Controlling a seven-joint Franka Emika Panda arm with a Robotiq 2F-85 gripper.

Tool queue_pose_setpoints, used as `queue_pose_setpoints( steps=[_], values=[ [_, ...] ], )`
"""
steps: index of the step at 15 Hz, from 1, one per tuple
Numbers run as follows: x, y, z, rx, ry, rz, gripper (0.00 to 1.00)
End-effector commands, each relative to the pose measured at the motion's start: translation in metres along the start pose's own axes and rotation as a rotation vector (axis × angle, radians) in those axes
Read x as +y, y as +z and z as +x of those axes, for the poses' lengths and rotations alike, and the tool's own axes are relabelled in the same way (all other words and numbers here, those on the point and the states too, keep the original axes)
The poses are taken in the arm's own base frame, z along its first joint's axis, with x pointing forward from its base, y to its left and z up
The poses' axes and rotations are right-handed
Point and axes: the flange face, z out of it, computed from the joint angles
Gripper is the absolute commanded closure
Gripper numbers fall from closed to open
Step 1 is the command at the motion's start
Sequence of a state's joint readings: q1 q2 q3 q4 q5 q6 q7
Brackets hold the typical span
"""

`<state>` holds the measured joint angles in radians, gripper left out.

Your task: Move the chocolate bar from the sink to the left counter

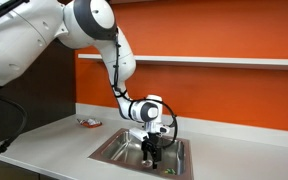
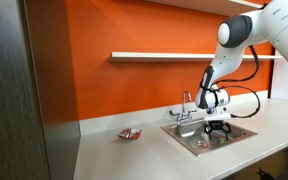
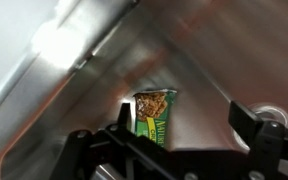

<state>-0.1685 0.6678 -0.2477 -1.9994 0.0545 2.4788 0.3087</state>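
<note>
The chocolate bar [image 3: 154,112], a small green packet, lies on the steel floor of the sink [image 3: 209,70] in the wrist view. My gripper [image 3: 184,118] is open, low inside the basin, and not yet around the bar, which sits close to one finger [image 3: 125,115]. The other finger [image 3: 246,120] stands well clear of it. In both exterior views the gripper [image 1: 151,150] [image 2: 217,130] reaches down into the sink [image 1: 109,150] [image 2: 189,140], and in the first the bar lies in plain view beside it. The left counter [image 1: 49,140] [image 2: 124,158] is a light-grey surface beside the basin.
A red-and-white flat packet [image 1: 88,122] [image 2: 130,134] lies on the counter near the orange wall. A chrome faucet [image 2: 187,104] stands behind the basin. A white shelf [image 2: 159,55] runs along the wall above.
</note>
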Motion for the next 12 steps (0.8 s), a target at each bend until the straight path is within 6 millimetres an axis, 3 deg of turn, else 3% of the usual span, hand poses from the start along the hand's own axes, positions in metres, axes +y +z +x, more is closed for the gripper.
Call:
queue_pose_setpoints(
  steps=[1,12],
  values=[
    [0.006,0.008,0.020,-0.004,0.028,0.017,0.00],
    [0.013,0.023,0.047,-0.001,0.071,0.027,0.00]
  ],
)
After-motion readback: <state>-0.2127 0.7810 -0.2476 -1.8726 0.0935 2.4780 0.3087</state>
